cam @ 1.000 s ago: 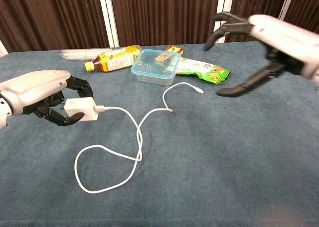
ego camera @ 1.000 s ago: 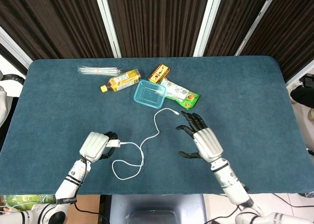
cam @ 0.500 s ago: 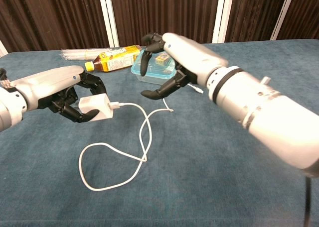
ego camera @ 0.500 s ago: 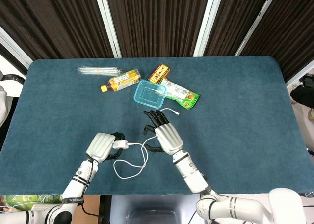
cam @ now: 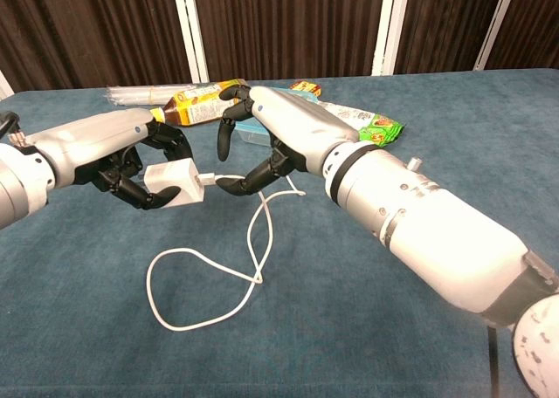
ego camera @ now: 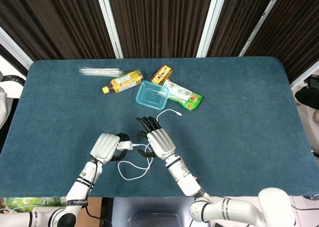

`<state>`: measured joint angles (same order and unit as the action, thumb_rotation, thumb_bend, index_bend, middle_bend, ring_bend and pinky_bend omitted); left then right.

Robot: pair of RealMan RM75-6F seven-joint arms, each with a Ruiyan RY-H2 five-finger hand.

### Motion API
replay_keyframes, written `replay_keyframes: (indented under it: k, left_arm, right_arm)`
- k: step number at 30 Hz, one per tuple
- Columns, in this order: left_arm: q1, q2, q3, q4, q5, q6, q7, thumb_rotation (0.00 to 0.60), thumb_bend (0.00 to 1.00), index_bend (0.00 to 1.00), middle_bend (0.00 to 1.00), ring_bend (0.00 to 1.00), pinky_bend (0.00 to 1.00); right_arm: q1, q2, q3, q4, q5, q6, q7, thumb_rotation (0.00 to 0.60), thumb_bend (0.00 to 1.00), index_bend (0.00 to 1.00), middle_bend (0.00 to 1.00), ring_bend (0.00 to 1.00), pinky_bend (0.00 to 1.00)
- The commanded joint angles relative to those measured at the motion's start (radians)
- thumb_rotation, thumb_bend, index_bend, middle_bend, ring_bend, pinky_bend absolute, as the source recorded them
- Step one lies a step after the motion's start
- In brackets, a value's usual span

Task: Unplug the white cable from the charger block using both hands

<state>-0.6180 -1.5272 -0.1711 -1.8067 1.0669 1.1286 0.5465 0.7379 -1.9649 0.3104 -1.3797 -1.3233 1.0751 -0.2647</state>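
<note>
The white charger block (ego camera: 123, 146) (cam: 170, 181) is gripped in my left hand (ego camera: 105, 147) (cam: 105, 154) just above the blue table, its plug end facing right. The white cable (ego camera: 172, 111) (cam: 259, 279) is plugged into it, loops over the cloth towards me and trails back to a loose end near the blue container. My right hand (ego camera: 157, 142) (cam: 271, 132) hovers right beside the plug with fingers spread; its thumb reaches under the cable just short of the block. I see nothing pinched in it.
At the back of the table (ego camera: 239, 127) lie a tea bottle (ego camera: 123, 81) (cam: 196, 104), a blue plastic container (ego camera: 152, 94), a green snack pack (ego camera: 183, 94) (cam: 367, 123), a red-yellow box (ego camera: 161, 73) and a clear wrapper (ego camera: 98, 71).
My right hand has swung in from the right to the plug beside the charger. The left hand has lifted the block a little and shifted it rightward, dragging the cable loop along.
</note>
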Motion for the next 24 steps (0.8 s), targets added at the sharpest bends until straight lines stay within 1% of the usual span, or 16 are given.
replay_keyframes:
  k: [1, 10, 15, 24]
  left_arm:
    - [0.000, 0.002, 0.005, -0.009, 0.001, 0.005, -0.001, 0.600, 0.60, 0.76, 0.78, 0.98, 1.00]
    - [-0.005, 0.009, 0.021, -0.027, 0.013, 0.015, -0.005, 0.600, 0.60, 0.76, 0.78, 0.98, 1.00]
    - [-0.006, 0.003, 0.028, -0.015, 0.025, 0.028, 0.003, 0.600, 0.60, 0.75, 0.78, 0.98, 1.00]
    - [-0.007, 0.009, 0.028, -0.016, 0.020, 0.031, -0.014, 0.600, 0.60, 0.75, 0.78, 0.98, 1.00]
  right_arm:
    - [0.007, -0.009, -0.001, 0.014, 0.004, 0.003, -0.010, 0.600, 0.40, 0.64, 0.17, 0.00, 0.00]
    - [0.023, -0.034, 0.003, 0.040, 0.028, 0.008, -0.015, 0.600, 0.40, 0.65, 0.17, 0.00, 0.00]
    - [0.028, -0.042, -0.001, 0.049, 0.037, 0.007, -0.017, 0.600, 0.40, 0.65, 0.17, 0.00, 0.00]
    - [0.039, -0.066, -0.005, 0.075, 0.036, 0.014, 0.002, 0.600, 0.41, 0.67, 0.18, 0.00, 0.00]
